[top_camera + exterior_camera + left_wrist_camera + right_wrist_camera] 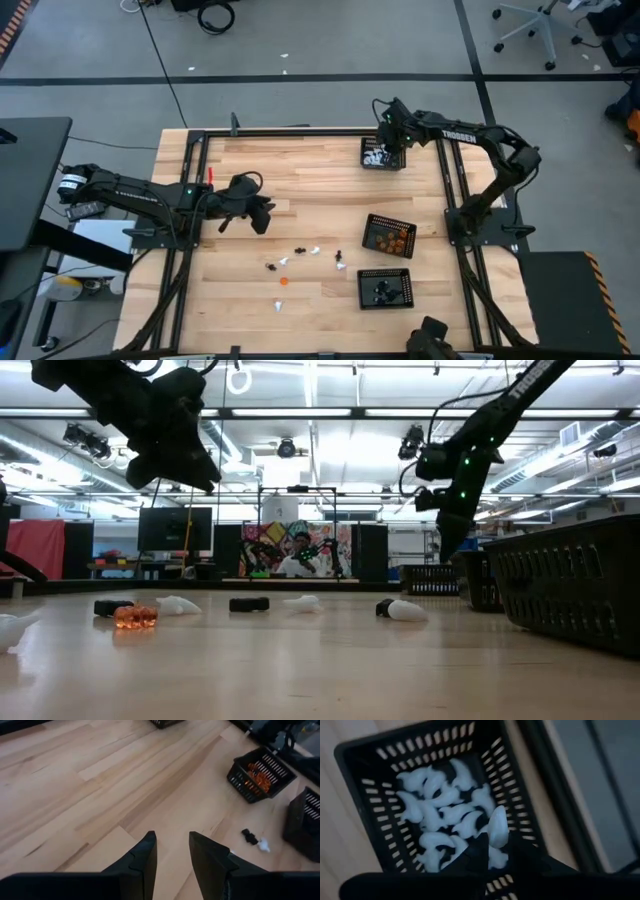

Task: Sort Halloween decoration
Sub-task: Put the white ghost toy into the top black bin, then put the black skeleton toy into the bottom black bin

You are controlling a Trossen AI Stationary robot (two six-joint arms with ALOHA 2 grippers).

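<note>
right gripper (383, 135) hangs over the far tray (383, 163) in the high view; the orange-figure tray (389, 235) and black-figure tray (385, 288) sit nearer, with loose figures (300, 255) on the bench (300, 180), so sorting looks partly done

left wrist view: left gripper (172, 850) is apart and empty

right wrist view: fingers pinch a white figure (497, 827) above the piled white ones (440, 810)

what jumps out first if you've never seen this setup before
The right gripper hangs over the far tray of white figures, pinching one more white figure between its fingertips. Nearer the middle, a tray of orange figures and a tray of black figures stand beside loose pieces scattered on the wooden table. The left gripper hovers open and empty above bare wood.
</note>
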